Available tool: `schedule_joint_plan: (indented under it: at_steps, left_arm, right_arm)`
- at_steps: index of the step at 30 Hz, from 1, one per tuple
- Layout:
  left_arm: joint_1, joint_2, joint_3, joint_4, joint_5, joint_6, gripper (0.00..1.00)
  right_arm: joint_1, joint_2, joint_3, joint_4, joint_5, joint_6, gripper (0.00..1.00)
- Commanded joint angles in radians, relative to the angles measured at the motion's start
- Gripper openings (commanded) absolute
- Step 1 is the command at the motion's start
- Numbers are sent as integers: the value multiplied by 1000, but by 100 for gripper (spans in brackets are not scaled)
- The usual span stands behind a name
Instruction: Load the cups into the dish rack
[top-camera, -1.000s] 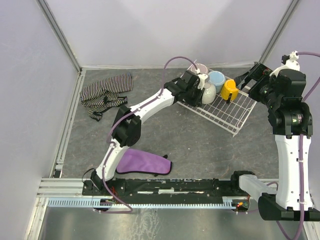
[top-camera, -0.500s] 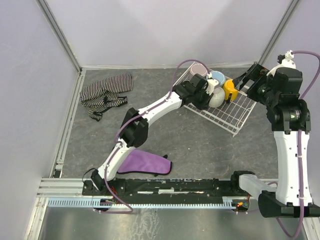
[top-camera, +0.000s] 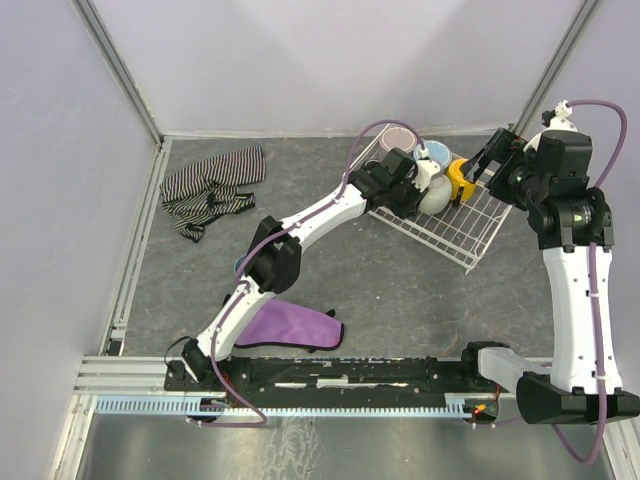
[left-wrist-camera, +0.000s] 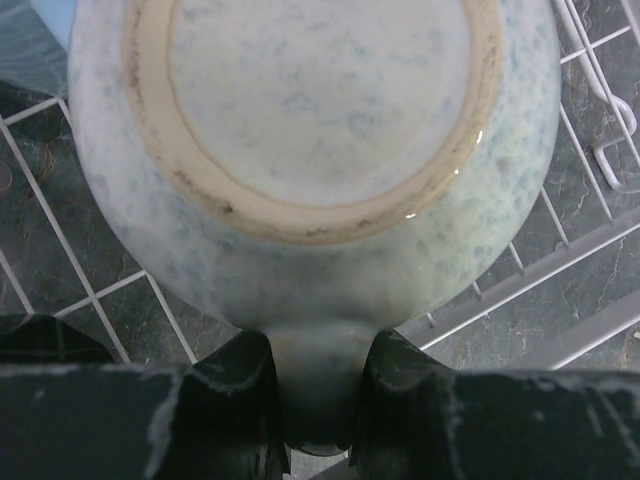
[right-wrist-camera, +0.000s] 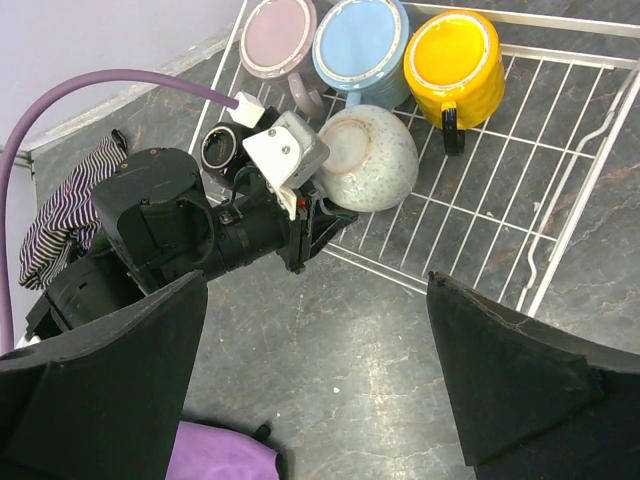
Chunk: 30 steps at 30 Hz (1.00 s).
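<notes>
I saw plain pale lilac walls (top-camera: 300, 60) on the left, far and right sides, with slanted metal posts (top-camera: 118, 72) at the far corners. The floor (top-camera: 400, 290) was dark grey, mottled like stone. An aluminium rail (top-camera: 110, 375) ran along the near edge. The light was soft and even.

**Dark tabletop carries two cloths and one rack**

The dark grey, stone-patterned table (top-camera: 400, 290) is closed in by pale walls at the far side, left and right. A pale metal rail (top-camera: 135, 260) runs along its left edge.

Three things lie directly on the surface. A black-and-white striped cloth (top-camera: 205, 185) sits crumpled in the far left corner, close to the rail. A flat purple cloth (top-camera: 290, 325) lies at the near side, left of centre, one end narrowing towards the right. A white wire-grid dish rack (top-camera: 455, 235) stands in the far right area, turned at an angle to the table's edges, well apart from both cloths.
</notes>
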Motion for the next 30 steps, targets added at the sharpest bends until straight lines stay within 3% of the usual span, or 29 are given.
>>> schedule_joint_plan:
  at_steps: [1, 10, 17, 30]
  left_arm:
    - [1, 24, 47, 15, 74, 112, 3]
    - [0, 20, -15, -35, 61, 155, 3]
    - [-4, -33, -93, -62, 11, 181, 3]
    - [18, -128, -257, -81, -12, 189, 3]
  right_arm:
    - [2, 4, 12, 9, -11, -15, 98]
    - [2, 35, -2, 9, -12, -8, 97]
    - [-14, 198, 73, -134, 69, -72, 97]
    - [-173, 381, 127, -139, -4, -120, 85]
